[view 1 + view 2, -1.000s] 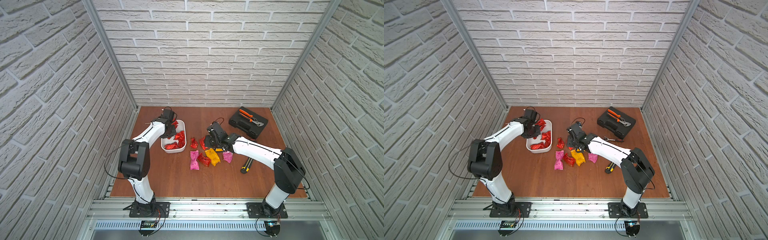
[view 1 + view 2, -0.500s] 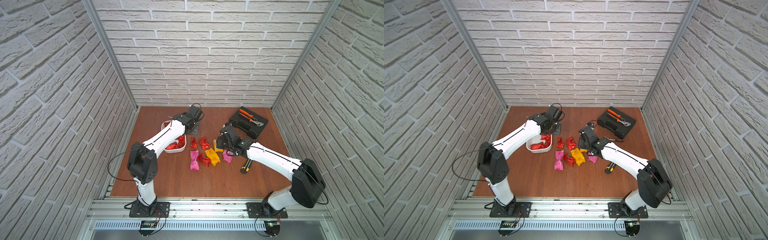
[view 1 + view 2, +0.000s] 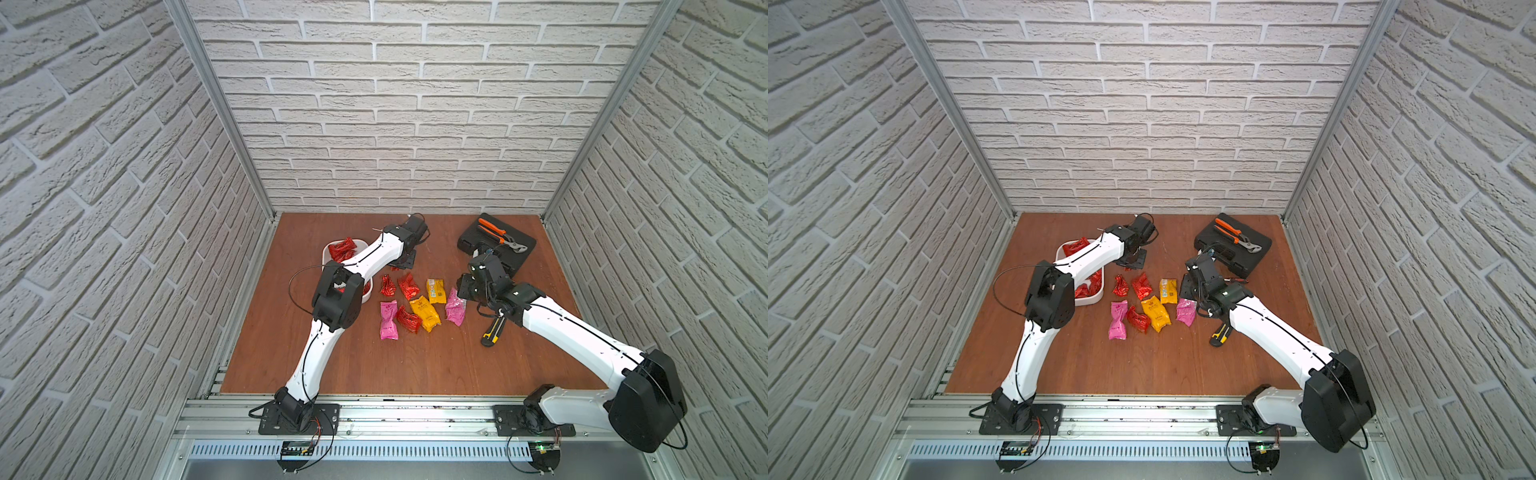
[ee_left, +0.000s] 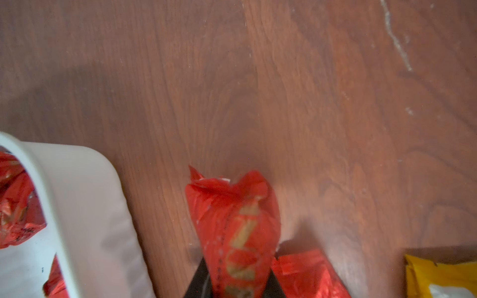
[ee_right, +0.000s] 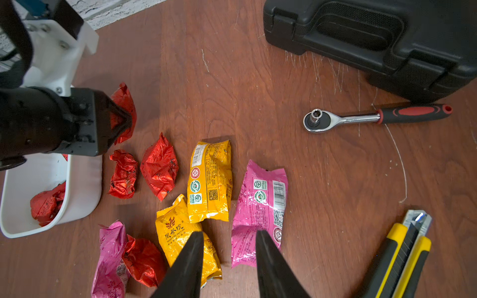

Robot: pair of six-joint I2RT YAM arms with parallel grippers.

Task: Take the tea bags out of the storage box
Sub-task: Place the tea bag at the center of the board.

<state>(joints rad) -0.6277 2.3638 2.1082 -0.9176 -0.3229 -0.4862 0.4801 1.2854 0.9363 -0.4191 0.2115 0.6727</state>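
The red tea bag [image 4: 236,232] hangs pinched in the left gripper [image 5: 121,119], outside the white storage box [image 5: 82,185] and just beside its wall, above the wooden table [image 4: 309,103]. More red tea bags [image 3: 343,249] lie inside the box. Seven loose sachets [image 5: 160,166] (three red, two yellow, two pink) lie on the table next to it. The right gripper [image 5: 228,233] hovers over a yellow sachet [image 5: 180,232] and a pink sachet [image 5: 258,206], jaws spread and empty. Farther out lie a ratchet wrench [image 5: 361,117], a utility knife [image 5: 397,260] and a black tool case [image 5: 361,33] with orange pliers [image 3: 492,230] on top.
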